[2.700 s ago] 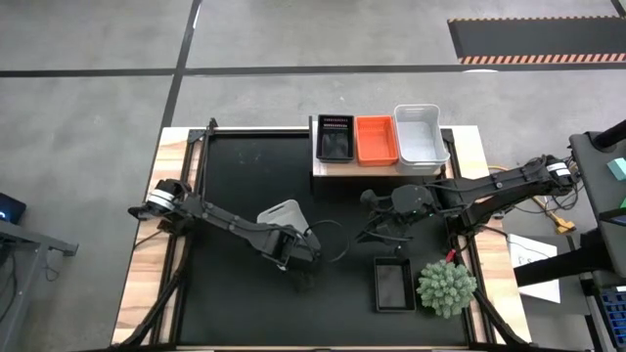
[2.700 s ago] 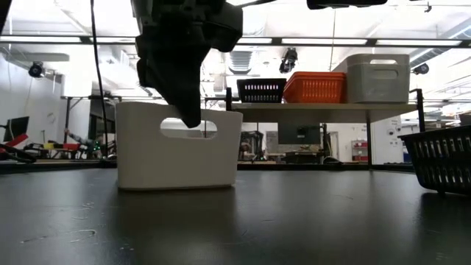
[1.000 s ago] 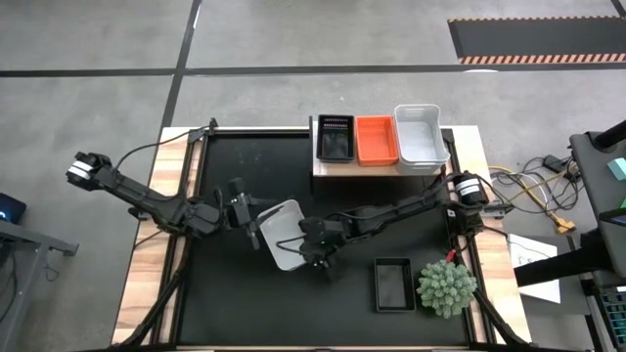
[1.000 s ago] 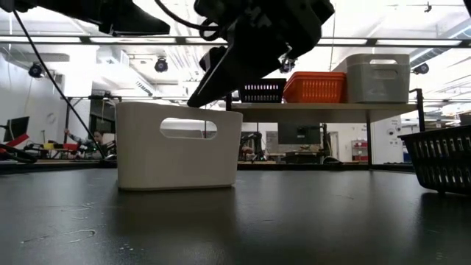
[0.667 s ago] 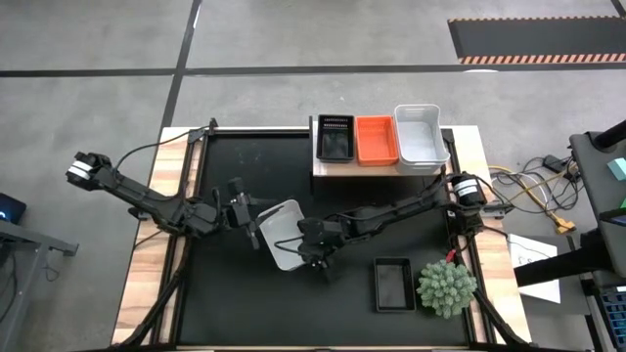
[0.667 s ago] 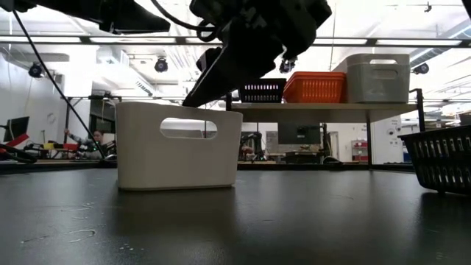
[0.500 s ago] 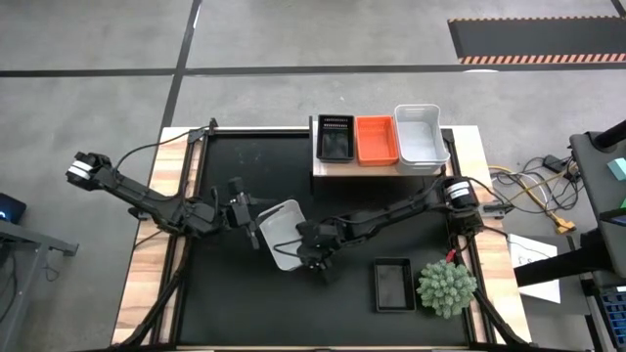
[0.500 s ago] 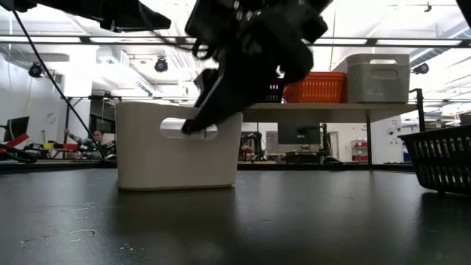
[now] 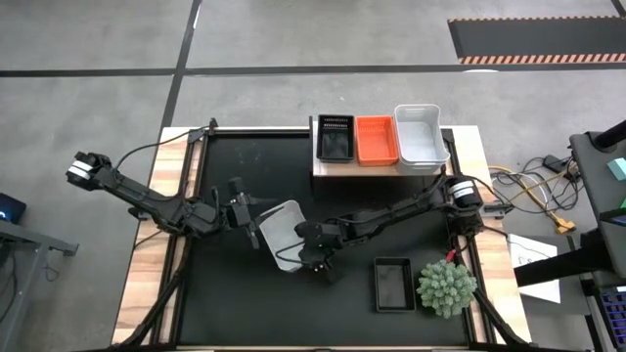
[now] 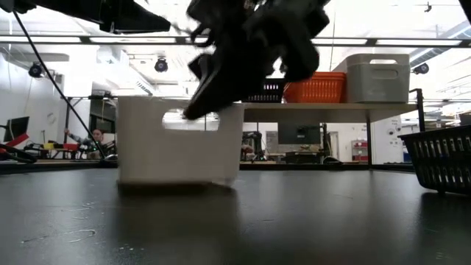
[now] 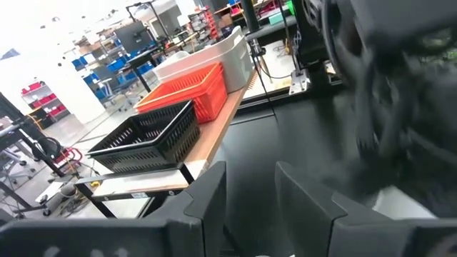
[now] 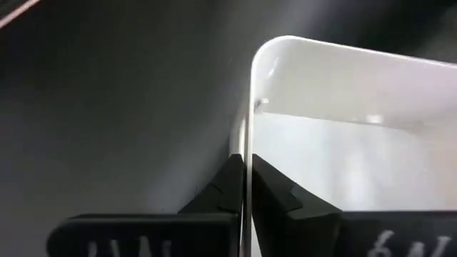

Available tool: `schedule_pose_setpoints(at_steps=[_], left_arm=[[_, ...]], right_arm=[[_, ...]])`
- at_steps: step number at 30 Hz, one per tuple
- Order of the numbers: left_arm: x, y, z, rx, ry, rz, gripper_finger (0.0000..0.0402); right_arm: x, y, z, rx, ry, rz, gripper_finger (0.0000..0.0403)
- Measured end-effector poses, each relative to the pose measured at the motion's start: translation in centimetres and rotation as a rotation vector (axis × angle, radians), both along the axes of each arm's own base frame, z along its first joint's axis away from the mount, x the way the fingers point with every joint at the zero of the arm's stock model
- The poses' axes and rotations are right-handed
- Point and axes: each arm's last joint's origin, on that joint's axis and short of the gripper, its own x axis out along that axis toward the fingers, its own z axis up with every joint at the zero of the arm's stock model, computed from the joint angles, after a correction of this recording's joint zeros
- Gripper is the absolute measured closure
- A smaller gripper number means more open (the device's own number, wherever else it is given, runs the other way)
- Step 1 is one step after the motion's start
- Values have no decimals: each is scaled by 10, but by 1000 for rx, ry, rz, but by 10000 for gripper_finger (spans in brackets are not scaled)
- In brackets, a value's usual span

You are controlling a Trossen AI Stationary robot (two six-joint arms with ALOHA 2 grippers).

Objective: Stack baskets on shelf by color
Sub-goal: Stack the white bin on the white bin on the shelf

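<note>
A white basket (image 9: 277, 233) is at the middle of the black mat, with my right gripper (image 9: 301, 248) shut on its rim. In the low view the basket (image 10: 176, 147) shows a handle hole, with the right gripper (image 10: 194, 112) at the top of that wall. My left gripper (image 9: 251, 221) stands level and open just left of the basket, nothing between its fingers (image 11: 214, 193). The wooden shelf (image 9: 383, 168) at the far side carries a black basket (image 9: 335, 142), an orange basket (image 9: 376, 140) and a white basket (image 9: 420, 136). My right gripper pinches one wall of the white basket at its top rim (image 12: 246, 146), one finger inside the basket and one outside. The fingers come slanting down from the table's right side. The basket stays upright; its bottom looks barely clear of the mat in the low view.
Another black basket (image 9: 393, 284) lies on the mat near the front right, with a green spiky plant (image 9: 447, 287) beside it. The mat between the white basket and the shelf is bare.
My right gripper has come down onto the white basket's rim and shut on its wall. The basket, which stood on the mat, has since risen a little.
</note>
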Motion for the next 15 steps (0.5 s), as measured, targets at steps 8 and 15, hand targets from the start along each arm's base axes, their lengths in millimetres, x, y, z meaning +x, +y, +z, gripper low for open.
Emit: schedule_pose_setpoints(at_steps=[8,15], left_arm=[[0,0,3,-11,-26,0,295],[0,0,9,-26,-64,0,295]], right_arm=[[-36,-7,65,-65,-37,76,394],[-80,-18,124,-132,-93,28,394]])
